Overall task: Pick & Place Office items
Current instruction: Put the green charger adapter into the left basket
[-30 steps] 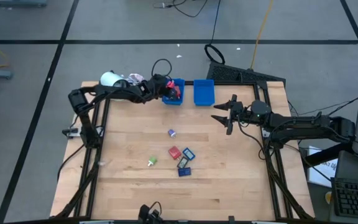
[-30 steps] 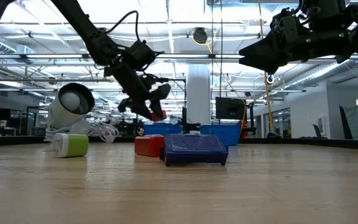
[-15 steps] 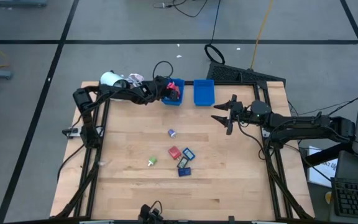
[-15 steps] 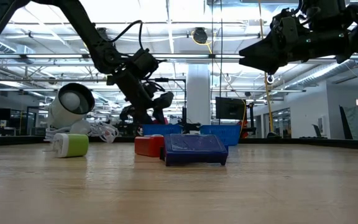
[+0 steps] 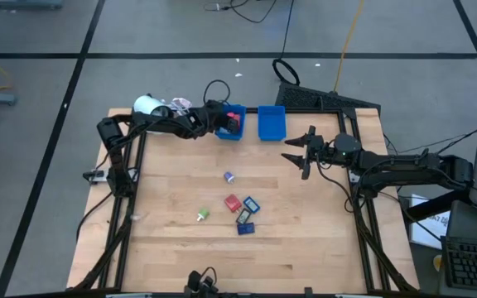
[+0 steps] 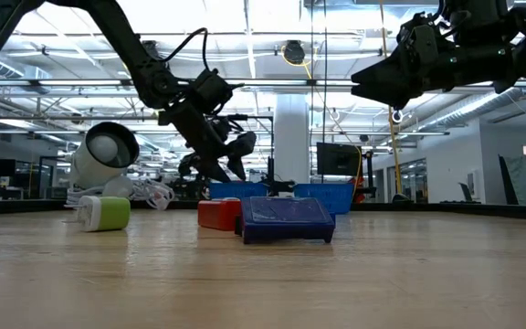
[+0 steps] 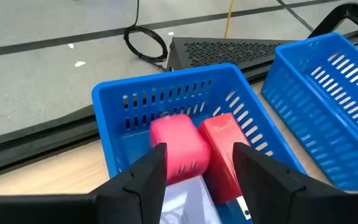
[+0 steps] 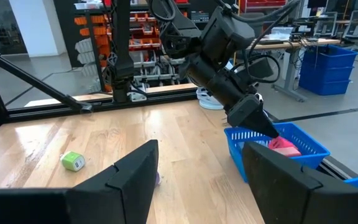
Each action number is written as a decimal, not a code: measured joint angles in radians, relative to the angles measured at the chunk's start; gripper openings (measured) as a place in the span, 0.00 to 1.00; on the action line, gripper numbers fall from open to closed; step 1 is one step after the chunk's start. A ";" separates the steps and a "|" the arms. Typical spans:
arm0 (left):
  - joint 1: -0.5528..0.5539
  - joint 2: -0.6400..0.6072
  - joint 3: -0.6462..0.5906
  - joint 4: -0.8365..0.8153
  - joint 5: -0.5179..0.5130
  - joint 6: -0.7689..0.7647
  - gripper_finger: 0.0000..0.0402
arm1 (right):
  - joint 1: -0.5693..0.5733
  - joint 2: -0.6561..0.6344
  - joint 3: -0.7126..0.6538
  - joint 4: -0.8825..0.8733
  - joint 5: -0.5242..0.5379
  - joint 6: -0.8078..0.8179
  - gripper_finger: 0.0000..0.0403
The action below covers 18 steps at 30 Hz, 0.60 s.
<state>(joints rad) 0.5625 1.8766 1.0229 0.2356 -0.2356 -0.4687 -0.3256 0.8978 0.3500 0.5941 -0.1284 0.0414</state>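
Note:
My left gripper is open over the left blue bin at the far edge. In the left wrist view its fingers stand either side of a blurred pink block, which is inside the bin next to a red block. My right gripper is open and empty above the table's right part. Loose pieces lie mid-table: a purple piece, a red block, a blue-green clip, a dark piece, a blue block and a green piece.
A second blue bin stands to the right of the first. A white roll and cables lie at the far left corner. The low view shows the green piece, the red block and the blue block close by.
My left gripper has sunk a little toward the left blue bin and opened. It has let go of the pink block, which now sits inside the bin beside the red block.

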 joint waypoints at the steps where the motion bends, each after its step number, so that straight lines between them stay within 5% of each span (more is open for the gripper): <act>1: 0.000 -0.004 0.000 -0.001 0.001 0.008 0.46 | 0.000 0.000 0.000 0.000 0.000 0.000 0.55; 11: -0.005 -0.128 0.000 -0.034 0.150 0.180 0.46 | 0.000 0.000 0.000 0.000 -0.003 0.000 0.55; 18: -0.056 -0.302 0.000 -0.250 0.300 0.237 0.46 | 0.000 0.000 0.000 0.000 -0.003 0.000 0.55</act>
<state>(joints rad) 0.5069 1.5743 1.0229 -0.0145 0.0646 -0.2321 -0.3256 0.8978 0.3500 0.5938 -0.1310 0.0414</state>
